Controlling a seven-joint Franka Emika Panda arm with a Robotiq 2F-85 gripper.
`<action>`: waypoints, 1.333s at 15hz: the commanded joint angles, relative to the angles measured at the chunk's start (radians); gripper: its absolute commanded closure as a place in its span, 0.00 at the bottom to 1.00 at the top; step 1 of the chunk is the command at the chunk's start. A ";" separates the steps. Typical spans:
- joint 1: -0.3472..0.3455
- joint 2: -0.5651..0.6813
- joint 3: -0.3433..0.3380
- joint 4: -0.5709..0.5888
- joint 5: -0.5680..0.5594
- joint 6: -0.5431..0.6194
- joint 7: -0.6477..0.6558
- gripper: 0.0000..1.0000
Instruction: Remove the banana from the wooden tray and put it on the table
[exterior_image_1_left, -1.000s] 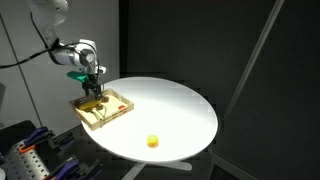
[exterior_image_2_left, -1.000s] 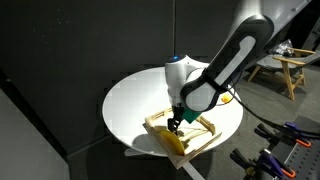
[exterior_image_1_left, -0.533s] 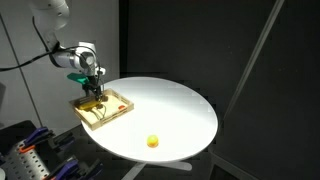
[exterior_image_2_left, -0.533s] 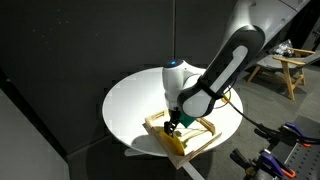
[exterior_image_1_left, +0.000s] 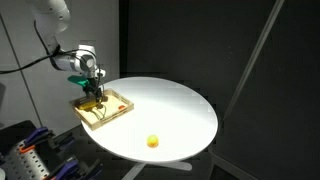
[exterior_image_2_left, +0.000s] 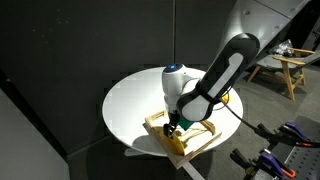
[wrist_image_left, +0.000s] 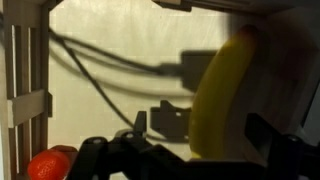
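You've got the curved yellow banana (wrist_image_left: 225, 95) lying in the light-brown wooden tray (exterior_image_1_left: 119, 113), parked at the edge of the round white table (exterior_image_1_left: 172, 104).

Lab-like test space: black backdrop (exterior_image_1_left: 150, 40) around a round white table (exterior_image_1_left: 175, 105).

No writing, label, brand, number or sign can be read in any view. The wrist view is dim and blurred, and the banana (wrist_image_left: 222, 90) and the wooden tray (wrist_image_left: 25, 100) show only plain surfaces there. In both exterior views the worktop (exterior_image_1_left: 175, 105) and what lies on it are too small for any marking to be made out.
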 joint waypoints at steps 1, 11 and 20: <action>0.014 0.018 -0.017 0.021 -0.009 0.011 0.010 0.00; 0.015 0.052 -0.027 0.041 -0.007 0.013 0.009 0.00; 0.019 0.083 -0.030 0.058 -0.004 0.009 0.007 0.00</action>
